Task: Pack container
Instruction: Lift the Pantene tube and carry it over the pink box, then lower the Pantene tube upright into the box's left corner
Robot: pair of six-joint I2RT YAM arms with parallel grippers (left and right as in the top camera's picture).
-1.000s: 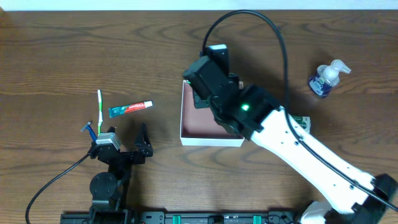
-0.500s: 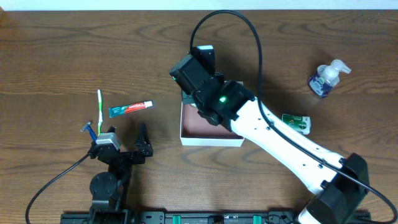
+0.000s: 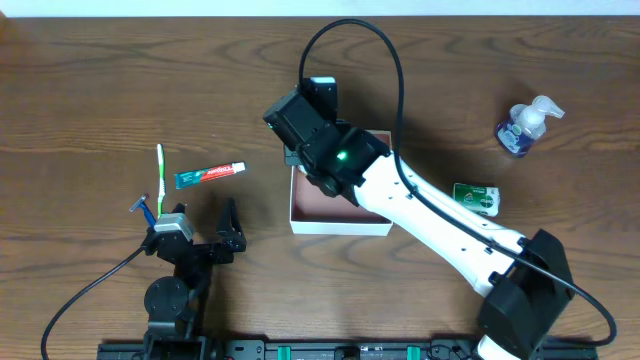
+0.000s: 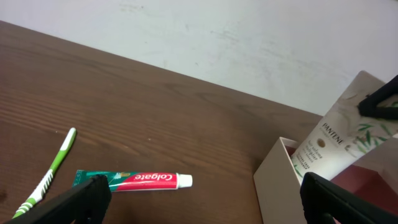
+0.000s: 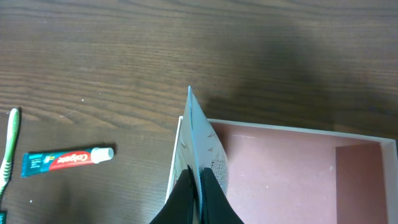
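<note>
The container (image 3: 340, 227), a shallow white-walled box with a pinkish-brown floor, sits mid-table. It also shows in the right wrist view (image 5: 292, 168) and the left wrist view (image 4: 277, 180). My right gripper (image 5: 200, 180) is shut on a white Pantene tube (image 5: 199, 137), held tilted over the container's left wall, as the left wrist view (image 4: 336, 140) shows. My left gripper (image 4: 205, 205) is open and empty, well above the table's front left. A Colgate toothpaste (image 3: 211, 174) and a green toothbrush (image 3: 160, 170) lie left of the container.
A blue razor (image 3: 146, 210) lies beside my left arm. A blue soap pump bottle (image 3: 525, 125) stands at the far right. A small green-and-white packet (image 3: 476, 197) lies right of the container. My right arm spans the table from the front right.
My right gripper has moved left and down with the tube, from over the container's middle to over its left wall. The left arm has not moved.
</note>
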